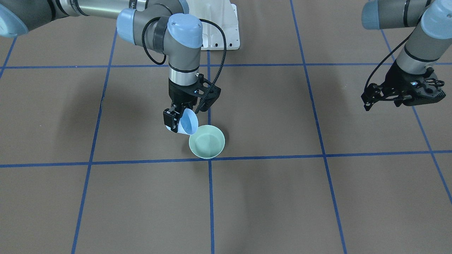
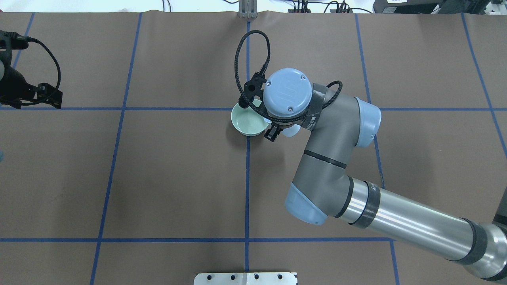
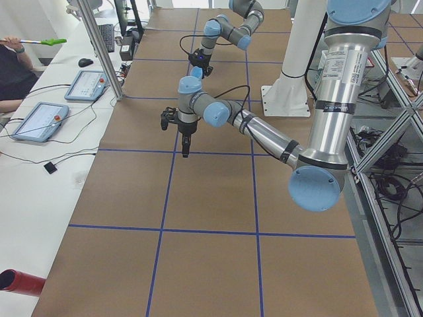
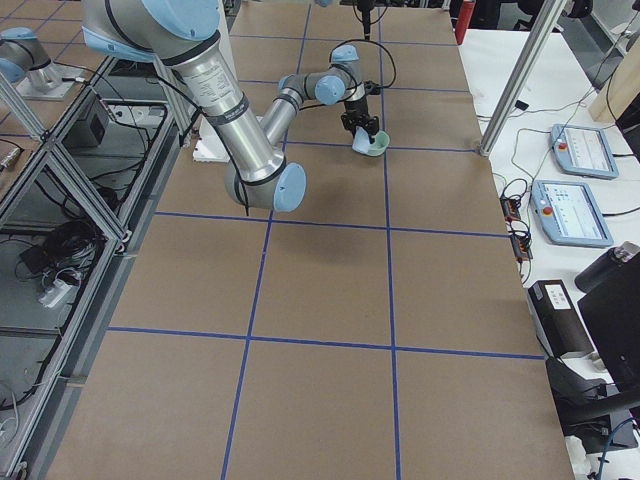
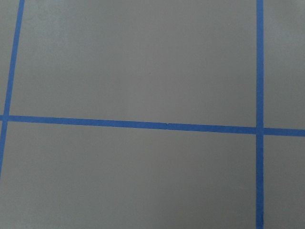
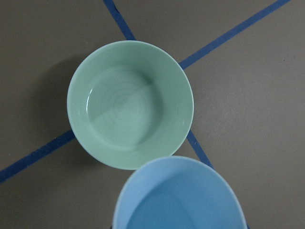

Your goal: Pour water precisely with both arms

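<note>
Front view, centre: right gripper (image 1: 174, 123) jaws clamped on tilted blue cup (image 1: 189, 121) | cup mouth faces lower right, lip at rim of green bowl (image 1: 208, 143) | bowl lies just lower right of jaws | left gripper (image 1: 402, 94) upper right, well apart, jaws open

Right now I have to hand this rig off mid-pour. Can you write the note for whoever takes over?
Right gripper: shut on the blue cup, which is tilted with its lip over the rim of the green bowl.
Left gripper: holds nothing, off to the side above the table; open.
Bowl: upright on a blue tape crossing.
Done: cup grasped, brought to the bowl, tipped.
Left: no stream shows; faint rings in the bowl may be water. Probably finish the pour, level the cup, set it down.
</note>
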Action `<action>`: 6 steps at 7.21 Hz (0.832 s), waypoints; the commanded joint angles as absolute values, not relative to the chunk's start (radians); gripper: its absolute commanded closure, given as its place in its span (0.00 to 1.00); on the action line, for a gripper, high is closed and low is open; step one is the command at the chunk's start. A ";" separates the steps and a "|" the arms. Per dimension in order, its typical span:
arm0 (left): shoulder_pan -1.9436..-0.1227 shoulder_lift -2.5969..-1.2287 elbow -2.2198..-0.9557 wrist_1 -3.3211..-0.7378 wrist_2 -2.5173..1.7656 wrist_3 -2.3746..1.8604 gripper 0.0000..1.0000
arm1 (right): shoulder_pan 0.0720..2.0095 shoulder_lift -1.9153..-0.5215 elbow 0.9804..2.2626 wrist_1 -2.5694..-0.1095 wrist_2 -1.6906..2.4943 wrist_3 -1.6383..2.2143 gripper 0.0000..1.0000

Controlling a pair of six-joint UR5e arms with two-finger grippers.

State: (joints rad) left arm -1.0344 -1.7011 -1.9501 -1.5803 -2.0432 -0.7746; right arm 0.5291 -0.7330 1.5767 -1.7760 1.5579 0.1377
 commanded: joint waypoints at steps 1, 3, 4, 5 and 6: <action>-1.038 -1.700 -1.954 -1.583 -2.043 -0.775 0.00 | 0.500 -0.640 1.505 -1.912 1.442 0.081 1.00; -1.040 -1.700 -1.951 -1.583 -2.043 -0.775 0.00 | 0.492 -0.595 1.419 -1.924 1.384 0.046 1.00; -1.040 -1.700 -1.950 -1.583 -2.043 -0.775 0.00 | 0.485 -0.582 1.411 -1.963 1.352 0.032 1.00; -1.040 -1.700 -1.944 -1.583 -2.043 -0.775 0.00 | 0.467 -0.557 1.381 -2.006 1.304 0.029 1.00; -1.039 -1.700 -1.934 -1.585 -2.043 -0.775 0.00 | 0.442 -0.523 1.338 -2.057 1.242 0.029 1.00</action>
State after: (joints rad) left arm -1.0398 -1.6996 -1.9435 -1.5834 -2.0433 -0.7747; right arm 0.4677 -0.5600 1.3838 -1.9990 1.3102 0.0330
